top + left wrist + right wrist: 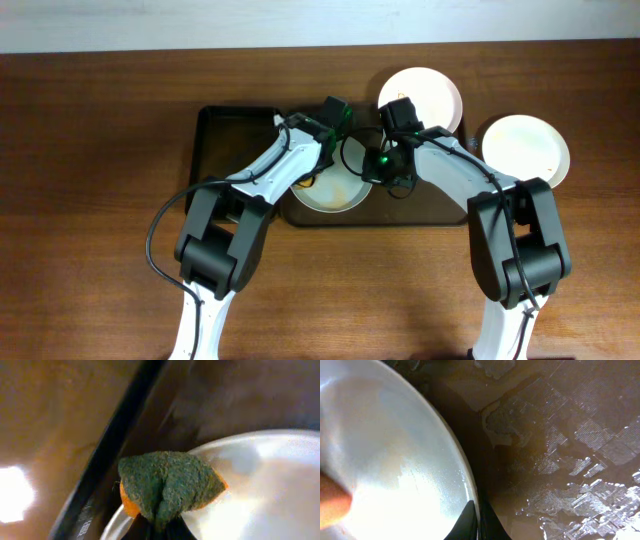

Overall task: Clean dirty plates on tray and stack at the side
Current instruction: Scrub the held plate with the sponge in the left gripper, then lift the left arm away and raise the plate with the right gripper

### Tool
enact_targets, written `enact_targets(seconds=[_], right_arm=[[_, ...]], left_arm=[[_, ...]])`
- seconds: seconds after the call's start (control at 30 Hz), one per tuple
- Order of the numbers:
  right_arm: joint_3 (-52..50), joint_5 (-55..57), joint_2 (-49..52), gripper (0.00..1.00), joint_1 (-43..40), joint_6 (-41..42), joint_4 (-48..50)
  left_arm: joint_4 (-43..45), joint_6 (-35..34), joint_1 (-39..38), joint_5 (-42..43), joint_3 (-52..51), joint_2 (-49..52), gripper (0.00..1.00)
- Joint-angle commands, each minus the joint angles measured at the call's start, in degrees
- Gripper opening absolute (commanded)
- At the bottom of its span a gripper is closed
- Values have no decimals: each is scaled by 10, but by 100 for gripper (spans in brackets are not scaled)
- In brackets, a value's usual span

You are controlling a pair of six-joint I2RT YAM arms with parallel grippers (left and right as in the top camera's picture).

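A white plate (330,190) lies on the dark tray (225,130), with orange smears near its front edge. My left gripper (318,152) is shut on a green and orange sponge (167,485) that rests on the plate's rim (250,480). My right gripper (378,172) is shut on the plate's right rim (465,485), one finger on each side of the edge (478,520). The tray floor beside it is wet (560,435). One clean white plate lies on the table to the right of the tray, another at the tray's back edge.
The tray's raised black edge (107,455) runs beside the sponge, with the brown floor of another tray beyond it. The tray's left half holds the white plate. Both arms cross over the tray's middle.
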Motion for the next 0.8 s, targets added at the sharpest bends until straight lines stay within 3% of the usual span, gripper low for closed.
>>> enact_targets(seconds=[0.0, 0.03, 0.17, 0.27, 0.37, 0.63, 0.77], right_arm=[[-11, 21, 14, 4, -5, -7, -5], [-11, 12, 14, 4, -5, -17, -3], [-3, -62, 13, 4, -6, -91, 1], [6, -83, -10, 4, -13, -114, -23], [7, -75, -55, 4, -24, -114, -45], [7, 132, -236, 4, -27, -118, -110], [7, 335, -300, 4, -8, -118, -122]], left_arm=[[-45, 218, 15, 8, 47, -41, 0], [-45, 267, 15, 34, 55, -59, 0], [-26, 352, 31, 146, 56, -110, 0], [-20, 360, 66, 222, 56, -139, 0], [-9, 360, 97, 221, 56, -164, 0], [40, 312, 144, 223, 56, -172, 0], [67, 289, 147, 223, 56, -172, 0]])
